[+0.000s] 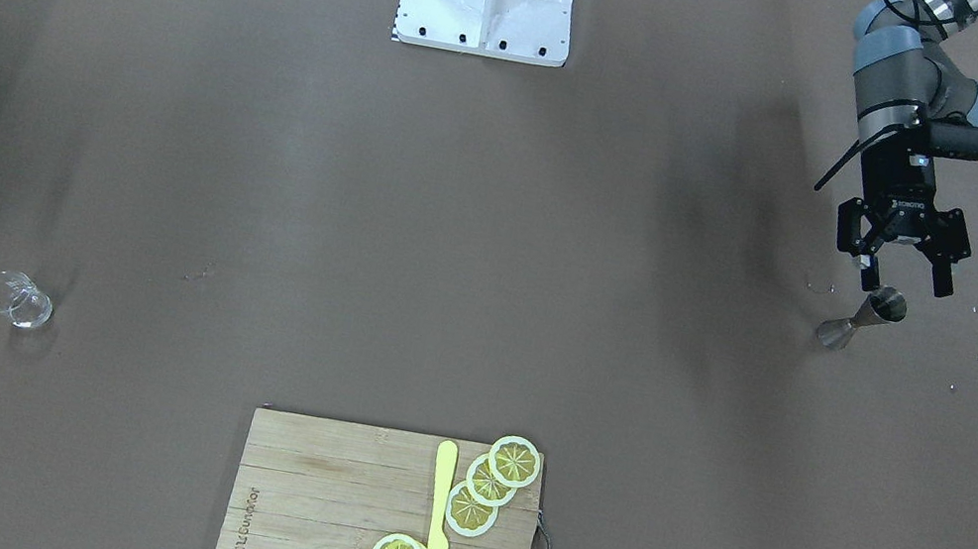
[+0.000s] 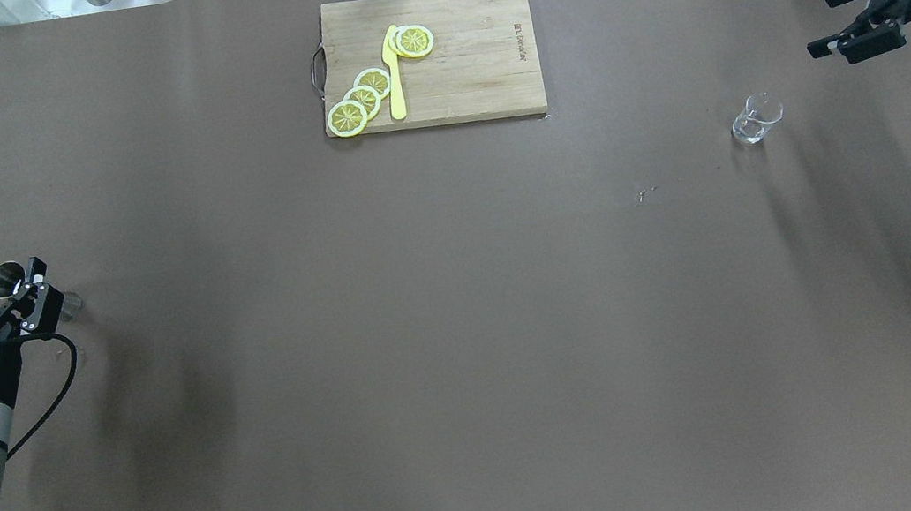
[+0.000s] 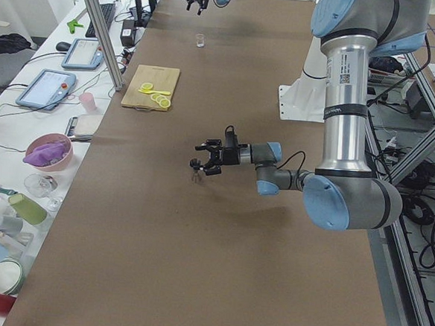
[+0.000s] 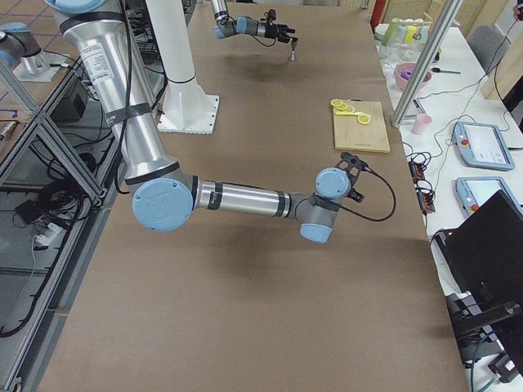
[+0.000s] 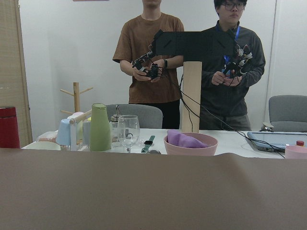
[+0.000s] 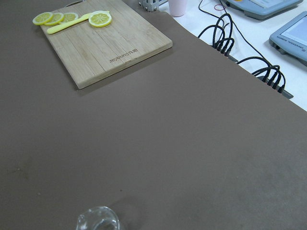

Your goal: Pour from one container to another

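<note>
Since the left gripper (image 1: 905, 285) hangs spread just above the jigger (image 1: 861, 320), it should sink to the waist, then close squarely.

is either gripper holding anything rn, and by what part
Nothing is held. The left gripper is open close to the upper cup of the jigger, not clamped on it. The right gripper is open too, apart from the glass.

Metal jigger (image 1: 861, 320), 2 cones, upright, right edge at mid-height. Small clear glass (image 1: 17, 299), lower left, upright, looks empty.
</note>
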`<state>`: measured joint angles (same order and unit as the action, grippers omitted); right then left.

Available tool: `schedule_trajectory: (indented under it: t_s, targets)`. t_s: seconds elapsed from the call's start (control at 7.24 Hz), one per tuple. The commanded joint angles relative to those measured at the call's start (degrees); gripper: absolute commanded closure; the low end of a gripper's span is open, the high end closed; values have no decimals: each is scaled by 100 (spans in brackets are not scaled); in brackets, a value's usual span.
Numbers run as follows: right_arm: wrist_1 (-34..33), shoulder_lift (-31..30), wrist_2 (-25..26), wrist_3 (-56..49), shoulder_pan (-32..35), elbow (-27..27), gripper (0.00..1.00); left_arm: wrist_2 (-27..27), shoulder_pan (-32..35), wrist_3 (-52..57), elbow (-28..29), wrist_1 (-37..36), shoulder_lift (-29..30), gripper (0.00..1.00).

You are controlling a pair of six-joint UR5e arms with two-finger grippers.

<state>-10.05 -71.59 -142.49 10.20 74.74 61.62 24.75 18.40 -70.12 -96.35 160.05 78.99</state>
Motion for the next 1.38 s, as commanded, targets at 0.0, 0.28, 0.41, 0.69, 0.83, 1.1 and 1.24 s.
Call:
schedule_trajectory:
  t_s: [0.0, 0.28, 0.41, 0.69, 0.83, 1.1, 1.24]
  targets:
    - [-58, -336, -77, -27, 364, 7, 0, 483, 110, 374, -786, -26, -296, 3]
    - [-111, -713, 36, -27, 726, 16, 0, 1221, 487, 1381, -1139, -26, -261, 3]
    - [-738, -742, 2, -27, 900, 164, 0, 1703, 733, 1892, -1271, -26, -191, 3]
    - [-2232, -1014, 55, -35, 1077, 674, 0, 3221, 1610, 2860, -1308, -471, 517, 3]
    - [-2795, -1015, 124, -35, 1121, 728, 0, 3951, 2093, 3185, -1308, -909, 921, 3]
    - [-4303, -1006, 711, -44, 1035, 1156, 0, 4982, 2763, 3662, -1264, -1989, 1642, 3]
    - [-5487, -997, 731, -96, 1025, 1620, 0, 5326, 2853, 3672, -1272, -2674, 1959, 3]
